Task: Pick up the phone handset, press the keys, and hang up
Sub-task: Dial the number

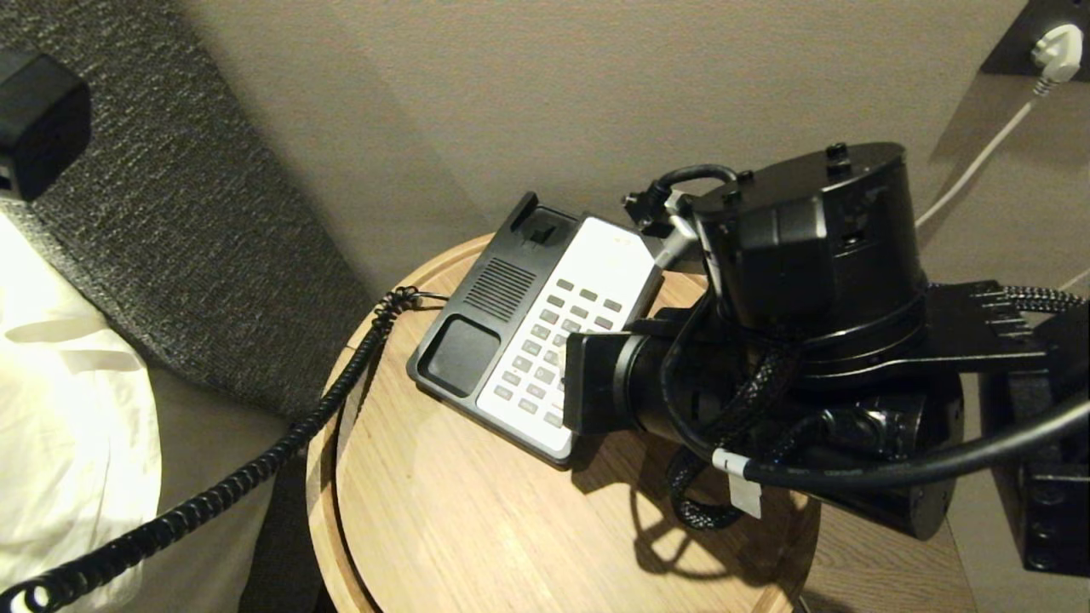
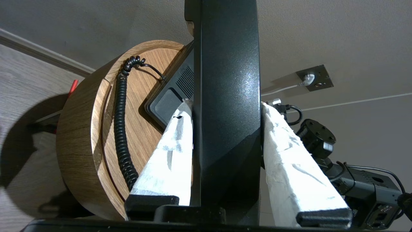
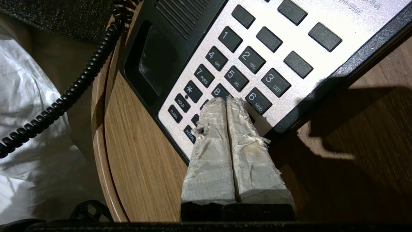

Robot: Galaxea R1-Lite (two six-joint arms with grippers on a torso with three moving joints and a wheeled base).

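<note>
Phone handset [image 2: 225, 96] clamped in left pincer [image 2: 225, 106]; closed right pincer [image 3: 227, 101] on keys [image 3: 236, 78].

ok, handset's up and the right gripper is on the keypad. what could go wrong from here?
1. The shut right gripper has wide taped tips at the 8 key, with neighbours close by; it could press two keys at once.
2. The coiled cord runs over the table edge toward the handset in the left gripper; a pull may drag the phone base.

The left gripper [image 2: 225, 108] clamps its white-wrapped fingers [image 2: 167, 151] against a black bar between them. The right gripper [image 3: 226, 100], fingers pressed together, points down from its bulky black arm [image 1: 809, 255].
</note>
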